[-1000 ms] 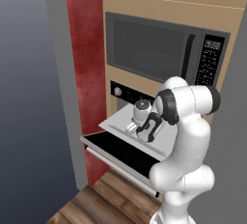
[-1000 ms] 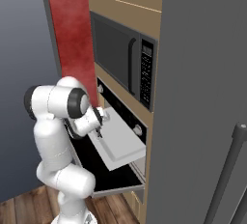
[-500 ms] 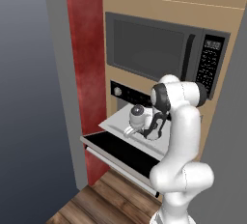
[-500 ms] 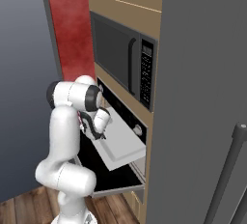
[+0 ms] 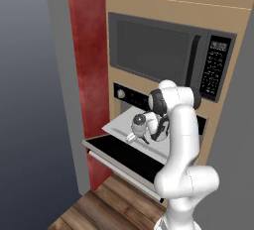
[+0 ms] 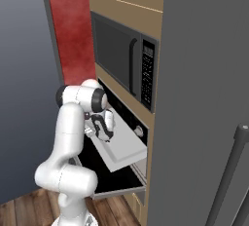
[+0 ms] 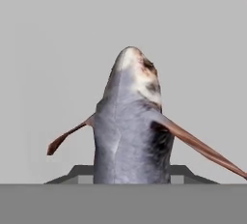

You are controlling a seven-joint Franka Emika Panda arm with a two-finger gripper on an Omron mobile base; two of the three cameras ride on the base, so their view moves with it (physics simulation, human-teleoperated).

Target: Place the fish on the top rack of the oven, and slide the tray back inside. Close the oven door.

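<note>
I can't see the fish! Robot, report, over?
Gripper shut on fish. Fish hanging above pulled-out tray. Oven door open. Nothing blocking.

Arm up from base, elbow bent at upper joint, forearm folding down toward 7 o'clock in left base view. Gripper (image 5: 133, 138) low, wrist angled down – seen also in right base view (image 6: 90, 131). Jaws closed on the fish (image 7: 130, 126), which sticks out toward 12 o'clock in hand view.
</note>
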